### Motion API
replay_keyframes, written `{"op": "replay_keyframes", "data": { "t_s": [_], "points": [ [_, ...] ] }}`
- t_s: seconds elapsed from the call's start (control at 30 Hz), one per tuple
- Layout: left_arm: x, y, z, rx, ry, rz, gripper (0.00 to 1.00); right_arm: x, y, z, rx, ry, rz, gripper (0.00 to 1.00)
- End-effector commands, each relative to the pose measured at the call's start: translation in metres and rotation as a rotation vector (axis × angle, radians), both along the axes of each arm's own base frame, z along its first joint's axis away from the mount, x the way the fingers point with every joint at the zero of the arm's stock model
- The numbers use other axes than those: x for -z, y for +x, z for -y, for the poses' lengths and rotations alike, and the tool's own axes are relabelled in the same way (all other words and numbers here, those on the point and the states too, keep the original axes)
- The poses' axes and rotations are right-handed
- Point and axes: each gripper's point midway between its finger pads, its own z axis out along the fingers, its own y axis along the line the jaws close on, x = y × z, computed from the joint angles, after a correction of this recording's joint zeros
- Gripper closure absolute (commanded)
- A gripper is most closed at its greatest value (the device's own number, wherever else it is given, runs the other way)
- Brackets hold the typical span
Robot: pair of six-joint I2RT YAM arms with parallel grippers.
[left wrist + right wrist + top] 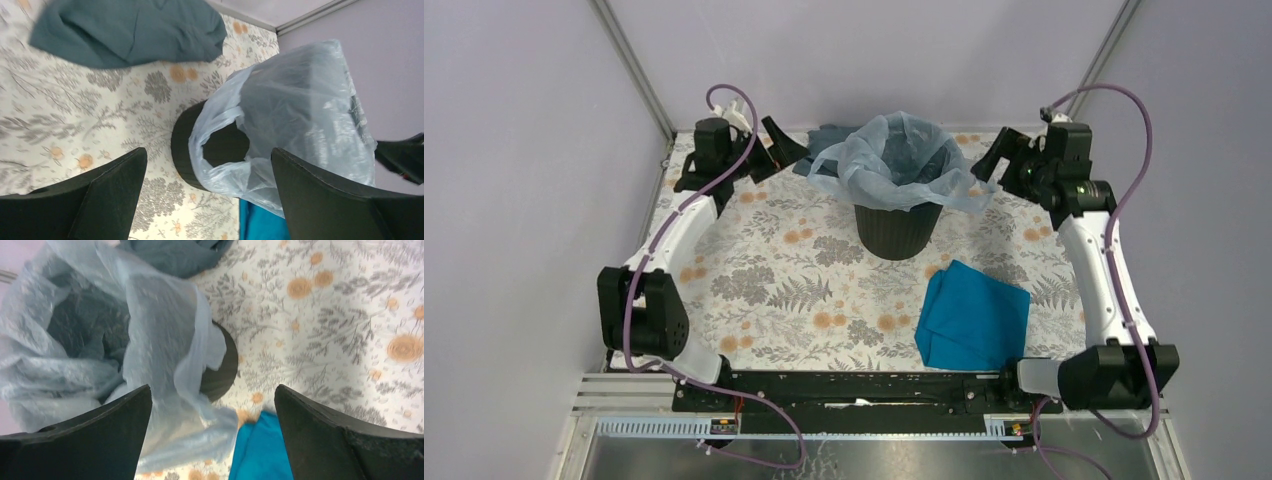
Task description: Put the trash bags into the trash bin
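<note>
Left gripper (208, 152) and right gripper (212, 387) are both spread wide with nothing in them, one on each side of the trash bin (897, 228). The teal cloth (974, 315) lies nearest on the floral table (764, 280). Further back, the trash bag (894, 160) sits in the bin with its edges draped over the rim. The wrist views show the grey-blue cloth (130, 30) behind it properly, while overhead mostly hides it.
</note>
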Motion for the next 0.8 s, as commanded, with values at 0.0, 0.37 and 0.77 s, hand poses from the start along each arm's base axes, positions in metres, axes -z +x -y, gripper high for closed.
{"op": "replay_keyframes", "data": {
  "t_s": [0.0, 0.37, 0.77],
  "points": [
    [-0.004, 0.003, 0.016, 0.065, -0.226, -0.004, 0.02, -0.005, -0.03, -0.007, -0.011, 0.054, 0.037, 0.03],
    [0.059, 0.014, 0.055, 0.117, -0.34, -0.112, 0.39, 0.029, -0.024, -0.021, -0.045, 0.14, 0.063, 0.39],
    [0.163, -0.011, 0.07, 0.044, -0.252, -0.251, 1.0, 0.11, -0.027, -0.027, -0.071, 0.163, -0.018, 0.89]
  ]
}}
